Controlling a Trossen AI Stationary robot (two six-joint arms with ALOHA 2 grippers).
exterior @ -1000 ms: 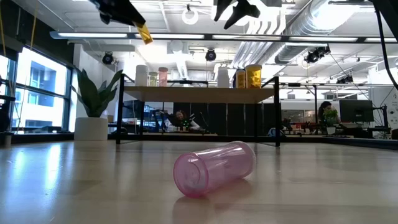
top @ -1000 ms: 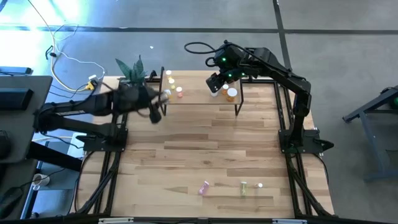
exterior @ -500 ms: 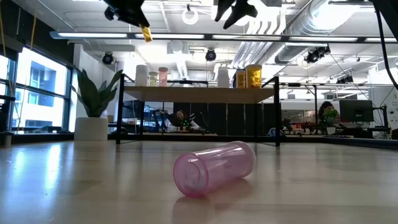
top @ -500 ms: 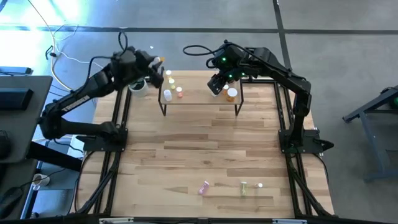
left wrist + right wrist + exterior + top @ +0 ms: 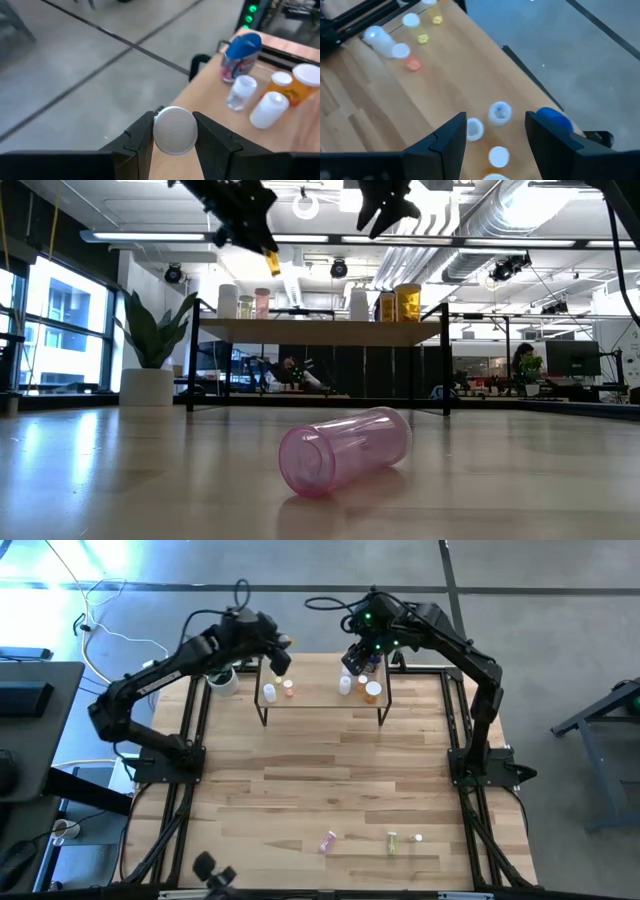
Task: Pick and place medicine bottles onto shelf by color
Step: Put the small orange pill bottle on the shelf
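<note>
Overhead, a small yellow-amber bottle (image 5: pixel 272 264) with a white cap hangs in the left gripper (image 5: pixel 173 131), whose fingers (image 5: pixel 142 137) are pinched on the cap from both sides; in the low view the body dangles downward and somewhat tilted, so its long axis runs roughly vertical. It sits above the left end of the shelf (image 5: pixel 320 698), and the board lies straight below it, so the coming move looks like a short descent by the left arm, which is plainly the nearer one for this bottle.

On the shelf's left end stand a white bottle (image 5: pixel 269 693) and a pink-tinted one (image 5: pixel 288 689); near the right end stand a white bottle (image 5: pixel 345 686), an orange bottle (image 5: pixel 372 691) and a blue-capped bottle (image 5: pixel 240 54). The right gripper (image 5: pixel 495 131) hovers over that right-end group with its fingers parted and nothing between them.

Far from both arms, near the table's front edge, a pink bottle (image 5: pixel 344 449) lies on its side, with a yellow-green bottle (image 5: pixel 392 840) beside it.
</note>
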